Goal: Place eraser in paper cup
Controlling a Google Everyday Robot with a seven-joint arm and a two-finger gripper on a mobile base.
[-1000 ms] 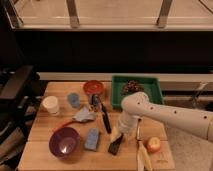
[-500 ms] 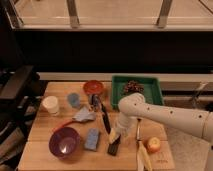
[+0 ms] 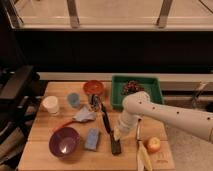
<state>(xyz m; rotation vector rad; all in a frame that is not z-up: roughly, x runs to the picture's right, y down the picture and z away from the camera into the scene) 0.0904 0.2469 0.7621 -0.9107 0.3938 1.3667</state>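
Observation:
The eraser [image 3: 116,146], a small flat black block, lies on the wooden table near its front edge, right of the blue-grey sponge [image 3: 92,138]. My gripper [image 3: 118,133] is closed on the eraser's far end, at the end of the white arm [image 3: 165,116] that reaches in from the right. The paper cup [image 3: 50,104], small and cream-white, stands upright at the table's left side, well to the left of the gripper.
A purple bowl [image 3: 64,141] sits front left. A long black-handled tool [image 3: 105,120], crumpled wrapper [image 3: 84,116], small blue cup [image 3: 73,99] and red-orange bowl [image 3: 93,88] lie mid-table. A green tray [image 3: 137,90] is at the back right. An apple [image 3: 153,145] and banana [image 3: 142,158] are front right.
The gripper has barely moved. The eraser has turned; the other objects on the table have not moved.

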